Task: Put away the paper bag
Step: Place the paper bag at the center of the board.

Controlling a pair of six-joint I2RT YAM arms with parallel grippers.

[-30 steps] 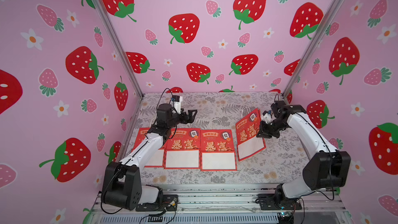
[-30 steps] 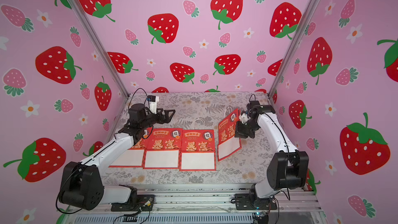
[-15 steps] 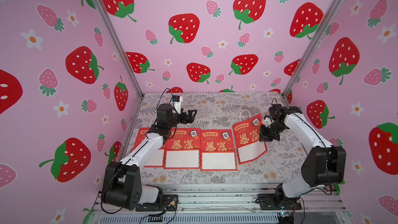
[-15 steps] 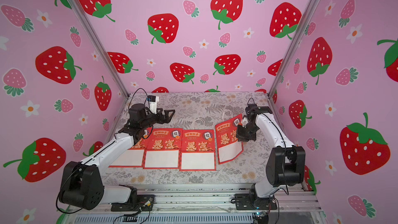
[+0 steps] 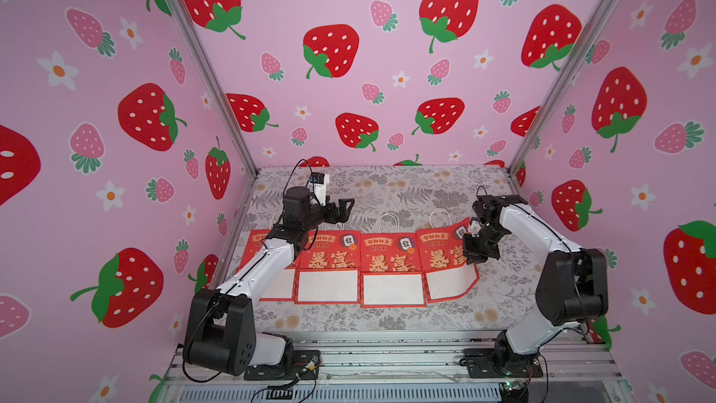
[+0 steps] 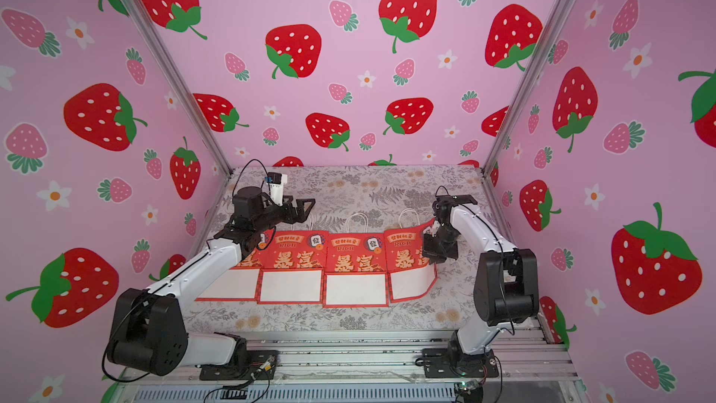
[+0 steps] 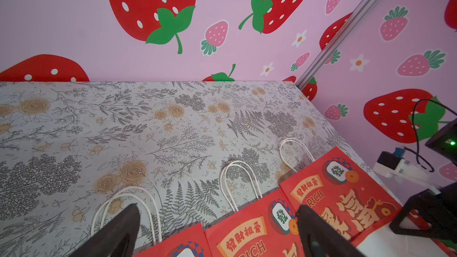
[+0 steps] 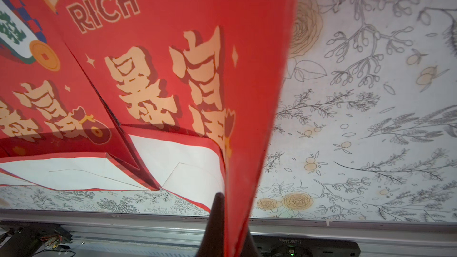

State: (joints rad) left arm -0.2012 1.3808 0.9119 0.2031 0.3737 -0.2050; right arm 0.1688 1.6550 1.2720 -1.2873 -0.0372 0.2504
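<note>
Both top views show four red paper bags lying flat in a row on the flowered table [image 5: 387,188]. The right gripper [image 5: 473,255] is closed on the right edge of the rightmost paper bag [image 5: 445,261], and this edge is lifted and curled up while the rest of the bag lies on the table, just beside the next bag [image 5: 391,269]. On the right wrist view the red paper [image 8: 247,119] goes between the dark fingers [image 8: 217,208]. The left gripper [image 5: 346,209] is wide open and holds nothing; it hangs above the white handles [image 7: 237,179] behind the row.
</note>
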